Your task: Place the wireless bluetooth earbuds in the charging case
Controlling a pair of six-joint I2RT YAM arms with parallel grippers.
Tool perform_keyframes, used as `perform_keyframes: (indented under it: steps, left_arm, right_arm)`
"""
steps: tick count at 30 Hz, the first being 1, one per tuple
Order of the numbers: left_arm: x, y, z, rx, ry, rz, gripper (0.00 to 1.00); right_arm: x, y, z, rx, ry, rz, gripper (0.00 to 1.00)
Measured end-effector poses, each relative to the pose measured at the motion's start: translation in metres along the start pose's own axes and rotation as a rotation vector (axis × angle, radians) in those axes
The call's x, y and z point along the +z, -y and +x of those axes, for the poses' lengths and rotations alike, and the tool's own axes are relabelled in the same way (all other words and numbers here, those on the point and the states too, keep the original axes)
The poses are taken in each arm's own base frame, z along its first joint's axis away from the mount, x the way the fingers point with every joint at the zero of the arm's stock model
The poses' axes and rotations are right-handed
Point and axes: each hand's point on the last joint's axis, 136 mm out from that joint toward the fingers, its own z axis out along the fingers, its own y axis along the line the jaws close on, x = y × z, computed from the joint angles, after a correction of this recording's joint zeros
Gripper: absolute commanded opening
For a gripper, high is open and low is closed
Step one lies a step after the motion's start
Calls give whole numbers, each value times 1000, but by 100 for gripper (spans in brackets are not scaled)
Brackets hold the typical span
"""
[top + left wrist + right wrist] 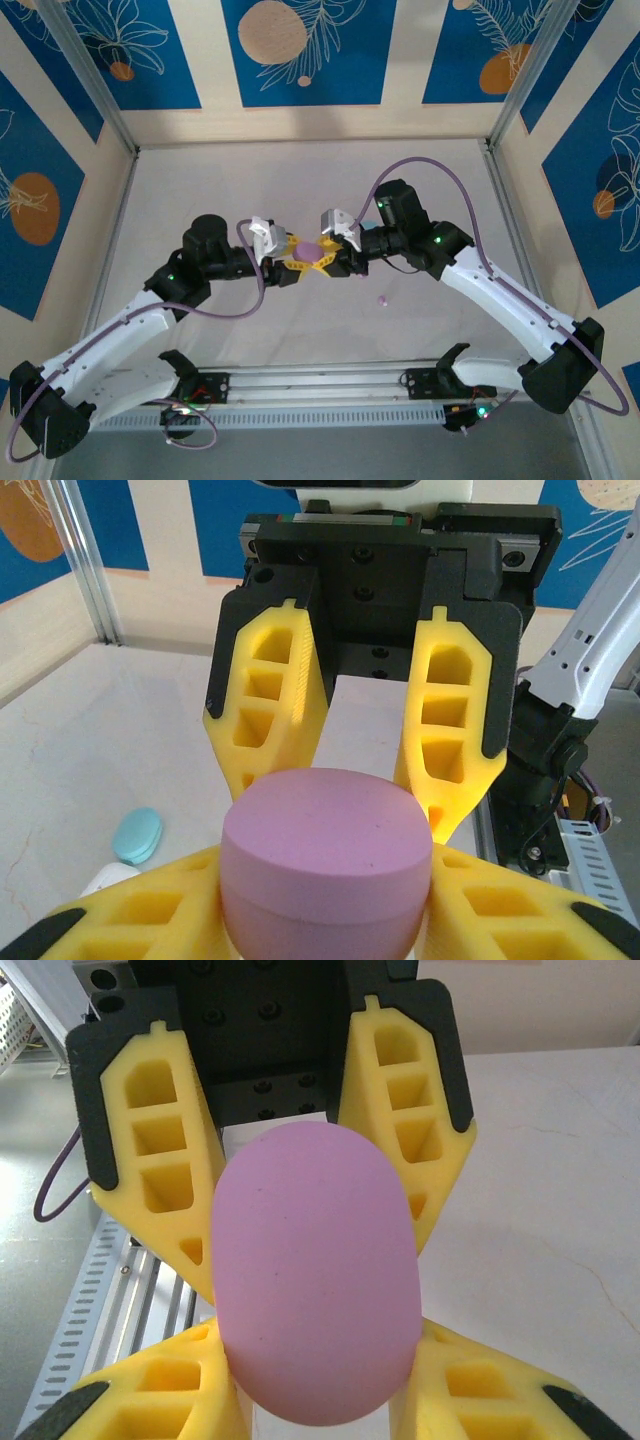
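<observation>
White tabletop (300, 190) lies under me, boxed by pale walls with blue panels (300, 40) that carry orange discs and leaf outlines. Both my arms reach inward and meet over the middle of the table. My left gripper (290, 266) comes in from 9 o'clock and my right gripper (326, 258) from 3 o'clock. The pink case (308, 247) sits between them with its lid shut.

From my left wrist I see the case end-on. My left fingers (140, 910) stand on both sides of its lower half, but that gripper is not yet clamped on it. My right fingers (265, 720) stand at the far end of the case, one on each side, close against the lid's rim. From my right wrist the case runs lengthwise away from the camera and overlaps both of my yellow fingers there. They squeeze it.

One pink bud (382, 299) lies loose on the table at about 4 o'clock from the case, near it but apart from both grippers. In my left wrist view a teal case (138, 835) rests on the table at 9 o'clock from the pink one. A white thing (108, 880) sits just beside it at 7 o'clock, partly hidden by my finger.
</observation>
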Motion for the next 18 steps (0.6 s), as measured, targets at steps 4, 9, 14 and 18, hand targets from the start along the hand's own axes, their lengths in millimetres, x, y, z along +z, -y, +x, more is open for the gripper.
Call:
perform_keyframes:
  steps: [4, 9, 14, 18]
  left_arm:
    - [0, 0, -3, 4, 6, 1, 50]
    - [-1, 0, -5, 6, 8, 0, 48]
    - [-1, 0, -4, 6, 3, 1, 53]
    - [0, 0, -4, 8, 3, 1, 50]
  right_arm:
    - [0, 0, -1, 1, 5, -1, 31]
    - [0, 0, -2, 3, 6, 0, 31]
    - [0, 1, -3, -2, 10, 2, 31]
    - [0, 1, -4, -6, 14, 4, 31]
